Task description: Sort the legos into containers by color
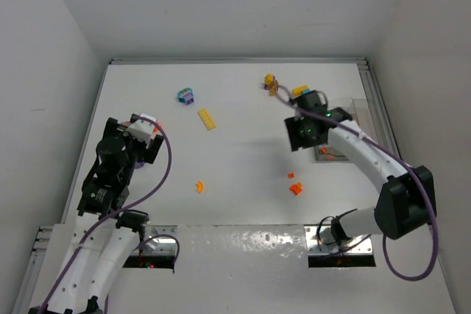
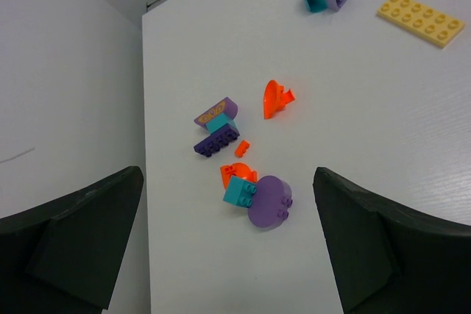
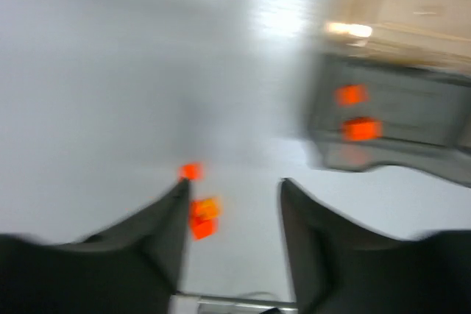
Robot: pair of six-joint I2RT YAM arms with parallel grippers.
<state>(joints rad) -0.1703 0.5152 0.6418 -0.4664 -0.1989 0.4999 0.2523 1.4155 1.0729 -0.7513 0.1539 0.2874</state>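
Observation:
My left gripper (image 1: 140,141) is open and empty, raised over the table's left side. In the left wrist view it (image 2: 228,255) hangs above a clump of orange, teal and round purple bricks (image 2: 257,193). Beyond that lie a purple and teal clump (image 2: 218,129), a small orange bit (image 2: 242,148) and an orange piece (image 2: 276,98). My right gripper (image 1: 303,131) is open and empty next to the clear container (image 1: 360,112). The blurred right wrist view shows it (image 3: 233,189) above orange bricks (image 3: 203,217), and the container (image 3: 412,159) holds orange pieces (image 3: 361,129).
A yellow plate (image 1: 207,118), a teal and purple clump (image 1: 185,95), a yellow clump (image 1: 270,82), a curved orange piece (image 1: 199,186) and two orange bricks (image 1: 296,188) lie on the white table. Walls close in on the left, back and right.

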